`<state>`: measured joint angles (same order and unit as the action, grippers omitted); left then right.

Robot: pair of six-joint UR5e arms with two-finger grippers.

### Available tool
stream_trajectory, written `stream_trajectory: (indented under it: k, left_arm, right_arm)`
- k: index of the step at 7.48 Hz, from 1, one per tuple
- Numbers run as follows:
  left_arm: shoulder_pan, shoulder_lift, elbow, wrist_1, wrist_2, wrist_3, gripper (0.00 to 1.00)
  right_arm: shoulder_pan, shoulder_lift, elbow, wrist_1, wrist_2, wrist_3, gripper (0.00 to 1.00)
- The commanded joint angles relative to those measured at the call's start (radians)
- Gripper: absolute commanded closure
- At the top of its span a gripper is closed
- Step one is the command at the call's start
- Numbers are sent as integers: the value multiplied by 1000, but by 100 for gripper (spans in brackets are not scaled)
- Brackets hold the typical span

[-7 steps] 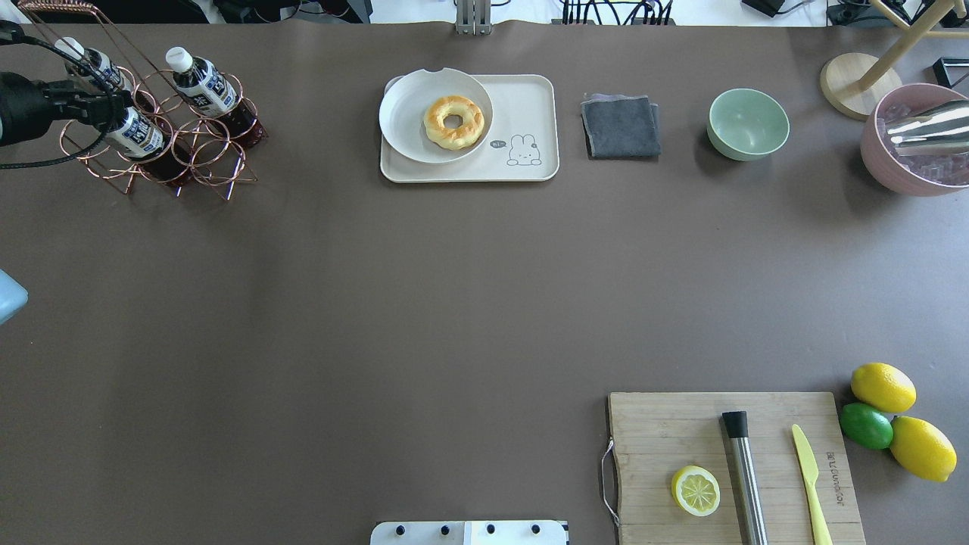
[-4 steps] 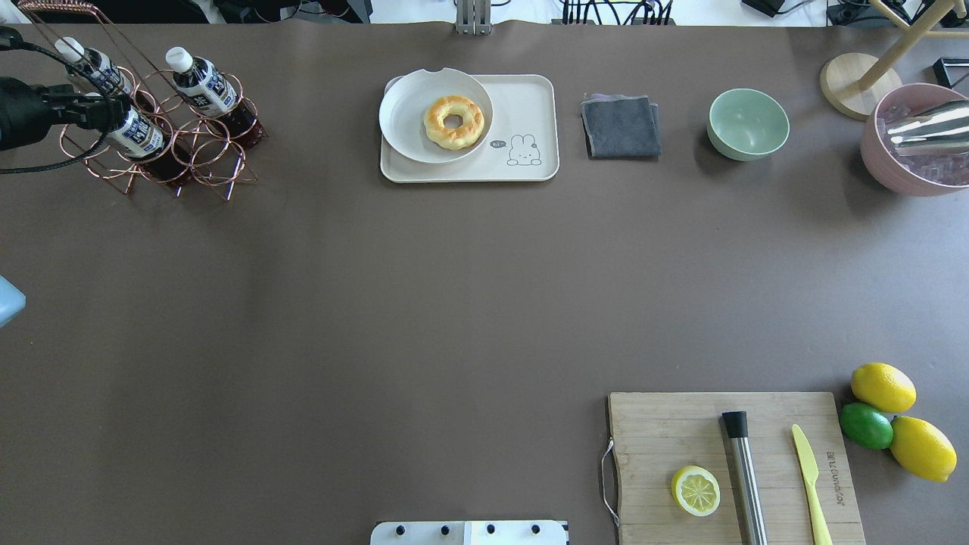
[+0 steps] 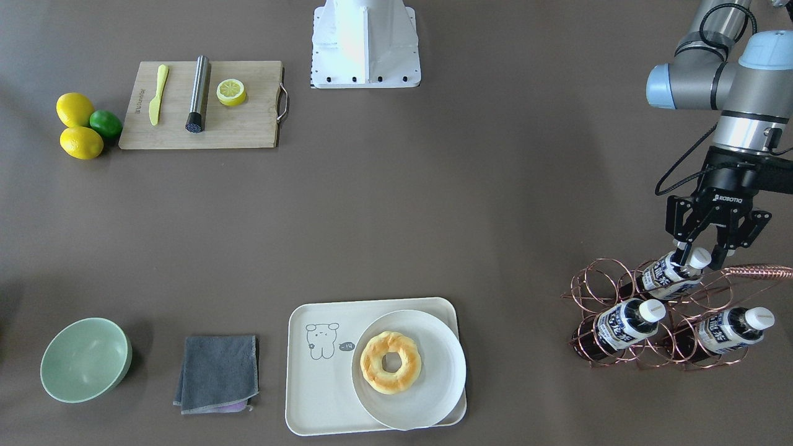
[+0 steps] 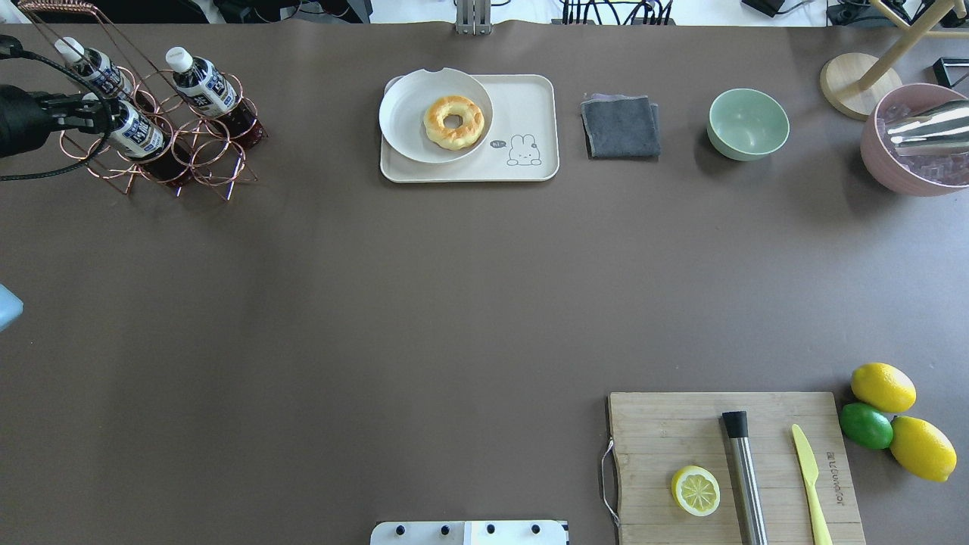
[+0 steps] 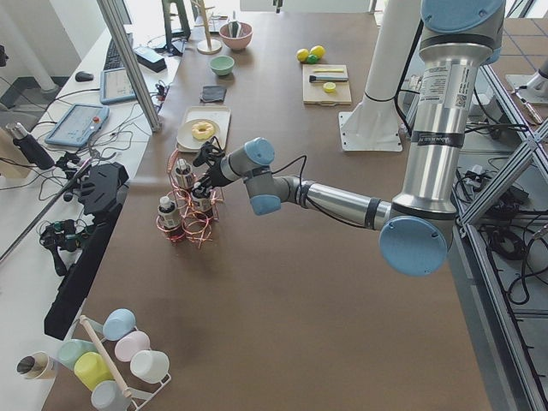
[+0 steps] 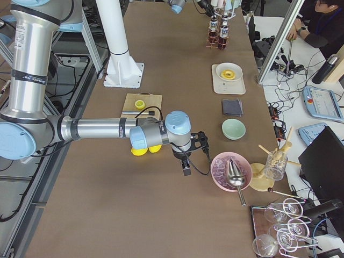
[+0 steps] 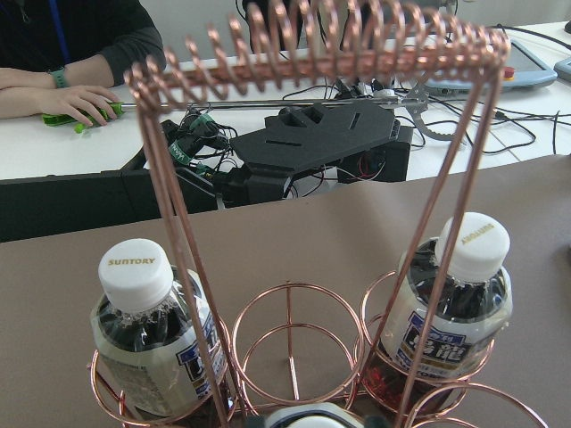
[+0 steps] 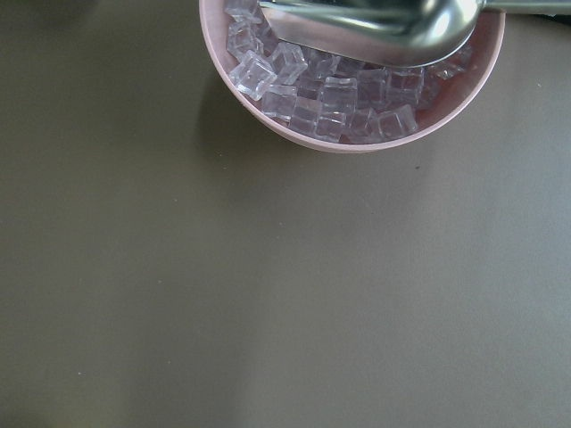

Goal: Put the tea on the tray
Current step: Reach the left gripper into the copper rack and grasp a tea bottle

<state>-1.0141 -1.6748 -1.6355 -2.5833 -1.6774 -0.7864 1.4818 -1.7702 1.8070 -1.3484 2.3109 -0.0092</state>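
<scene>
Copper rack (image 3: 675,310) holds three bottles. Left gripper (image 3: 700,256) spread open around cap of tea (image 3: 666,275), topmost in rack. Tray (image 3: 322,384) well apart from rack. Right gripper (image 6: 188,161): can't tell.

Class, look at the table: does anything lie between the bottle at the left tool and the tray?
Part of the rack, another bottle and bare table separate the tea from the tray. On the tray, the plate with the doughnut fills one half; the bear half is free.
</scene>
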Motion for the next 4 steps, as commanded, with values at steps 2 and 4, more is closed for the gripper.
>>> stream_trajectory:
  k: [2,4]
  left_arm:
    - [-11,1,-32,3,-2,9,100]
    - [-20,1,-68,14,-10,10,100]
  right_arm:
    - [0,0,2,0,-1,2,0]
    - [0,0,0,0,-2,2,0]
